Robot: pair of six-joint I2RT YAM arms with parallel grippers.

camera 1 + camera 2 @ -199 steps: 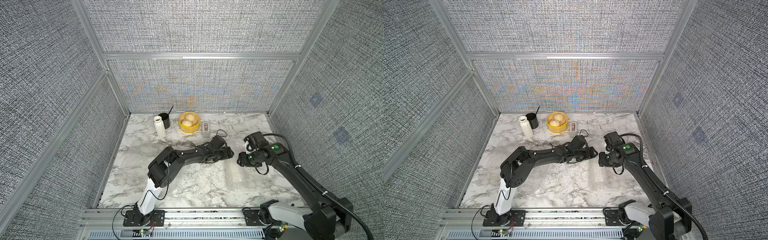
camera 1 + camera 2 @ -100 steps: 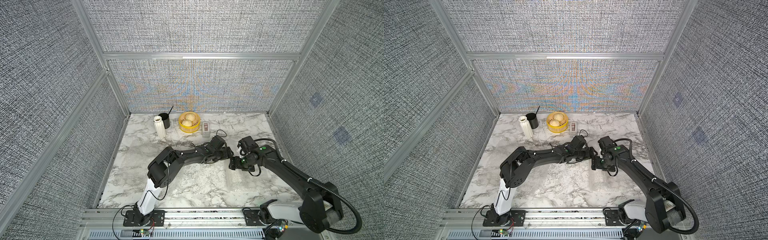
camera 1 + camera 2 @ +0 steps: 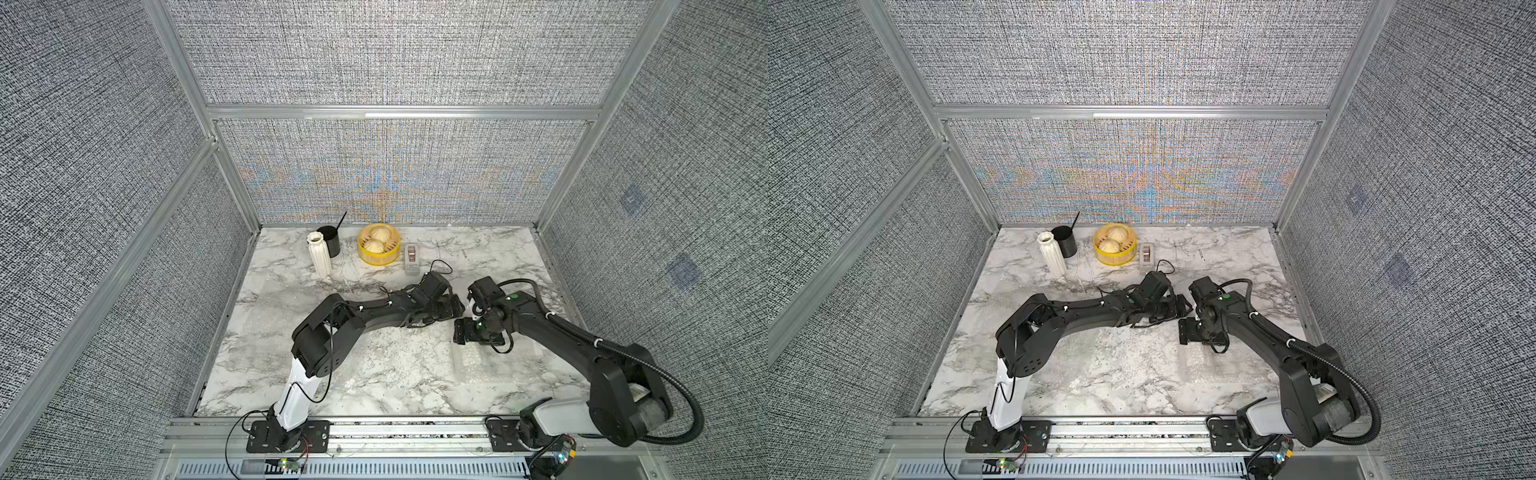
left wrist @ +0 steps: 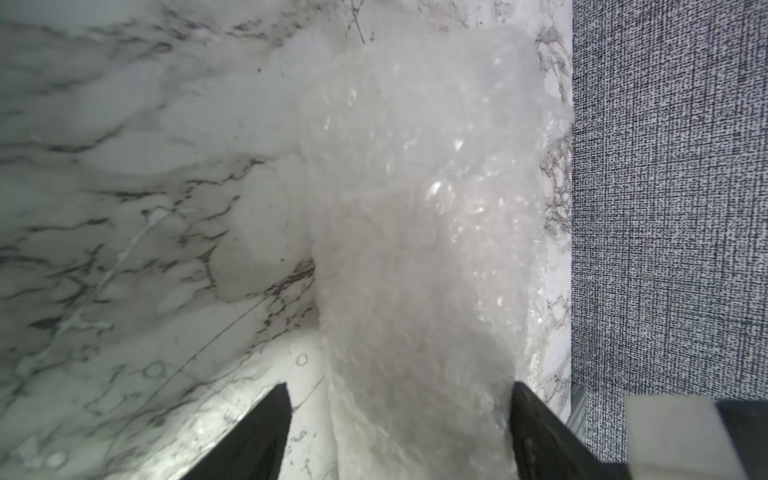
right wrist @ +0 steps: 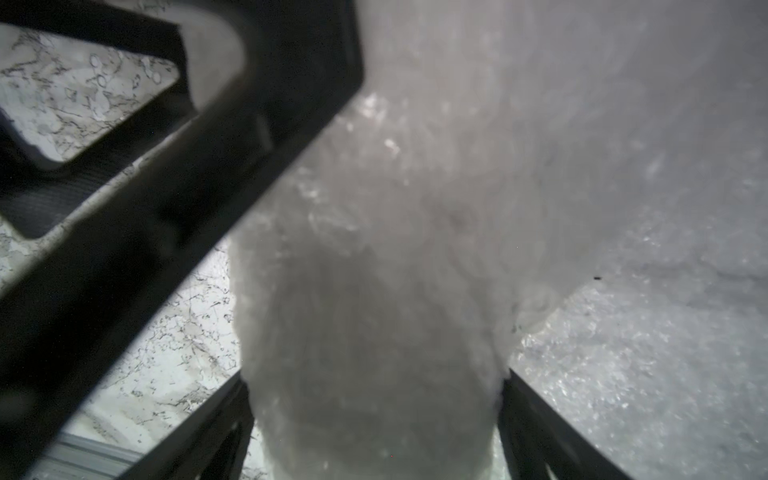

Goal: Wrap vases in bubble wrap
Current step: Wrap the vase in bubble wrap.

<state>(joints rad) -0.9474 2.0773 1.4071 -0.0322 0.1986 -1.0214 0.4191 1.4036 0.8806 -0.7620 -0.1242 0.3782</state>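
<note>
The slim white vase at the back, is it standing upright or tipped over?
Upright. In a top view the slim vase stands on its base, mouth upward, beside the black mug.

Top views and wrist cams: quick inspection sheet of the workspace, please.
Surface: marble tabletop, no spills seen.
Job's things: slim vase upright, unwrapped, at the back; bubble-wrap bundle mid-table, contents hidden.
Clutter: black mug, yellow steamer basket with buns, small grey box, back row.
End effectors: left end effector open around the bundle; right end effector flanks it, grip unclear.
Cables: cable loop near the grey box; ribbed hose at front right.
Surroundings: grey panel walls, aluminium frame.
</note>
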